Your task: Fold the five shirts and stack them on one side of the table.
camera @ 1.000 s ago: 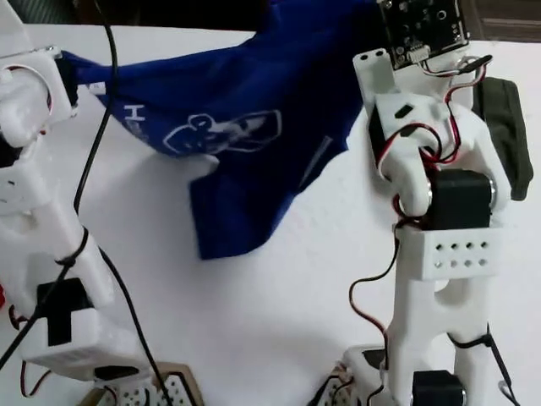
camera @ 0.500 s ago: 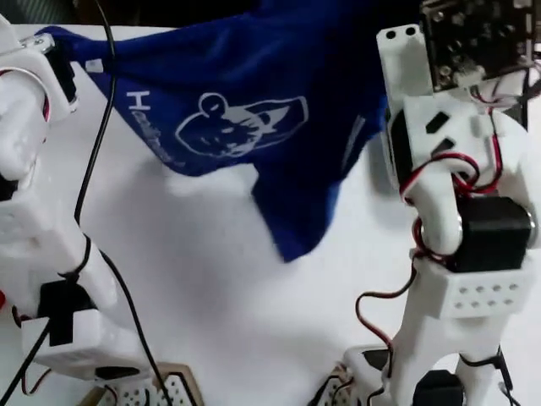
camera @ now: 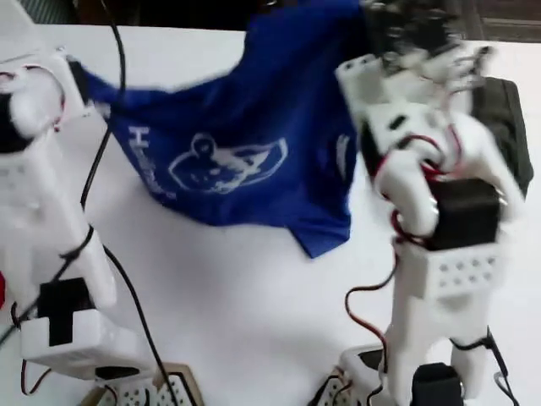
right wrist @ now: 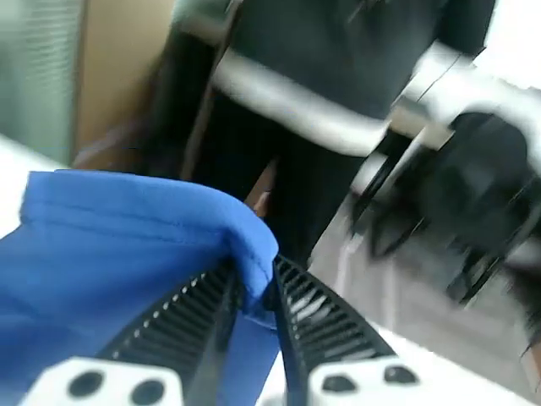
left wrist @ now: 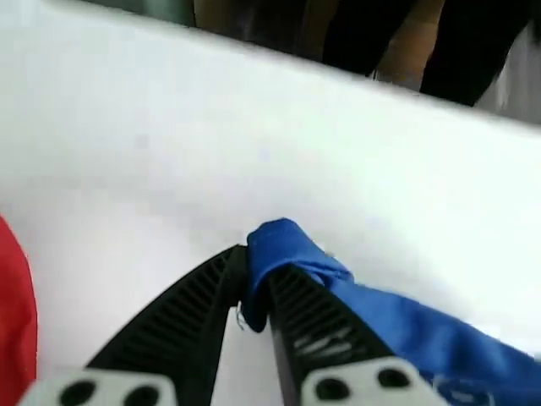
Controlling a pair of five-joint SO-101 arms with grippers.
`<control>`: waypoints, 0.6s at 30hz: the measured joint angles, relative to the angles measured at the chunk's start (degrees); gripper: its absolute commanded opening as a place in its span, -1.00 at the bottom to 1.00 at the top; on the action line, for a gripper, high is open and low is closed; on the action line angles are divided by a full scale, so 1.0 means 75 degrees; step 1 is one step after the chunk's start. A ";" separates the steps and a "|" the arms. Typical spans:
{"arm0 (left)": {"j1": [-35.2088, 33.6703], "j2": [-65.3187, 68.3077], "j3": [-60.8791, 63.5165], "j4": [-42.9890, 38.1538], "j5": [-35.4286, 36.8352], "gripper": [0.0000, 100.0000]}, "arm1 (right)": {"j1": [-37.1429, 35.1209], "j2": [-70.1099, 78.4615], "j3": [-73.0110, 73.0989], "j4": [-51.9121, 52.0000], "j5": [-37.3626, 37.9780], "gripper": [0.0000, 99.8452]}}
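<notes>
The blue shirt (camera: 254, 127) hangs stretched between both arms over the far half of the worktop (camera: 245, 321). The left gripper (left wrist: 254, 292) pinches a corner at far left, and the right gripper (right wrist: 254, 296) clamps an edge at far right. In the last second its drooping tail swung rightward (the right arm shifted too), so it is likely being spread flat; folding has not begun.

White lettering (camera: 145, 161) + logo (camera: 224, 162) on blue shirt (camera: 270, 93): creased, blurry, only a large "H" legible.
</notes>
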 measured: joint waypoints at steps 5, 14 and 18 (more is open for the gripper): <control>0.0000 0.0000 0.3012 -0.0375 -0.0949 -0.95 | -0.0422 0.0000 0.1922 0.0234 0.0000 -0.96; -0.0563 0.0012 0.7584 -0.2508 -0.1465 -0.94 | -0.0809 0.0000 0.5228 -0.0281 0.0000 -0.96; -0.0586 0.0012 0.8369 -0.3141 -0.1489 -0.72 | -0.0797 -0.0117 0.6201 -0.0527 0.0352 -0.96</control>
